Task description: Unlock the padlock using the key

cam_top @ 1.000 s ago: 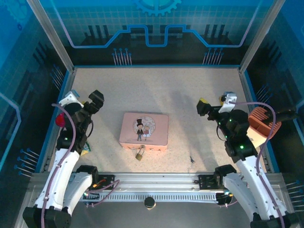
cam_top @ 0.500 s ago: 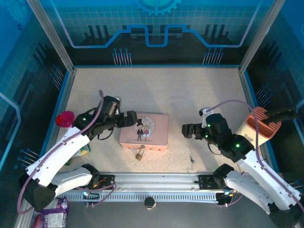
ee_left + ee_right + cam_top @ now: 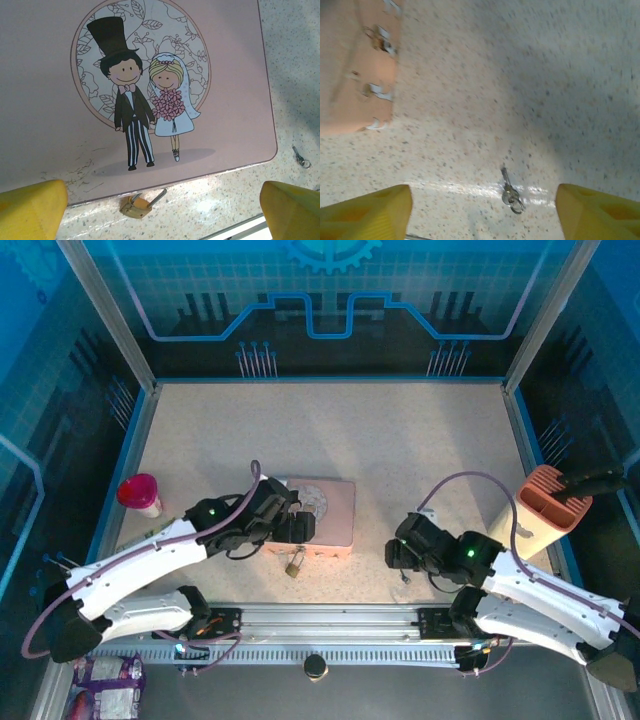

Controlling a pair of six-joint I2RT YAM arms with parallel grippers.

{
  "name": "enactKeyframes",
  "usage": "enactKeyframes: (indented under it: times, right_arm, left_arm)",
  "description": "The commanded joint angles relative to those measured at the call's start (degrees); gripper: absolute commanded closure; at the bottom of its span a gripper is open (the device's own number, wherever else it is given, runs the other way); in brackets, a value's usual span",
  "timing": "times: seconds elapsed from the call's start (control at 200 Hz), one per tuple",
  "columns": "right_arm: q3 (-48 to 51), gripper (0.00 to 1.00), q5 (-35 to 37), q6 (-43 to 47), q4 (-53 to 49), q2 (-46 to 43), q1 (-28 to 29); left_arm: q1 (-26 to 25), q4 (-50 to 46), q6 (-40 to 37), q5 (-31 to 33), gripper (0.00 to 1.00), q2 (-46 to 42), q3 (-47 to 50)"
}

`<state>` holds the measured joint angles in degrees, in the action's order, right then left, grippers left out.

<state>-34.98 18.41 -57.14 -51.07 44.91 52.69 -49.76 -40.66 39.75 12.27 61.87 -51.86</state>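
Right claw (image 3: 482, 211), spread, has dropped over the key (image 3: 509, 192); left claw (image 3: 161, 212), spread, above the padlock (image 3: 137, 205).

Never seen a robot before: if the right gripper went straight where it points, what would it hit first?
Likely the key, lying on the table between the open fingers of the right gripper. Depth is unclear, so the fingers may touch the table first.

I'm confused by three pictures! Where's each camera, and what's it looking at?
Top external: above, behind the bases, looking down at table; left arm, right arm show.
Left wrist: above the pink box, looking down; left gripper's fingers show.
Right wrist: above the key, looking down; right gripper's fingers show.
Shared: wrist views both see key.
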Motion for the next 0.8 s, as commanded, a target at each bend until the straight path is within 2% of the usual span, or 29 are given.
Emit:
enactKeyframes:
  times: [0.0,0.185,0.39,0.795]
  right_arm:
    - [3.3,0.32,-1.3,-9.1,-1.6,-0.5,1.0]
    - [7.7,0.47,-2.9,-13.8,1.4,0.0,1.1]
    - [9.8,0.61,-3.0,-17.9,2.4,1.7,2.4]
    - [12.4,0.71,-2.5,-21.6,8.0,7.0,4.4]
  left_arm:
    - [-0.5,5.2,3.1,3.6,0.01,-3.4,2.3]
    - [-0.5,8.1,4.1,5.3,0.01,-7.2,5.7]
    - [-0.5,8.9,3.5,6.1,0.01,-7.5,6.5]
    - [-0.6,8.9,2.7,6.0,0.01,-6.8,6.0]
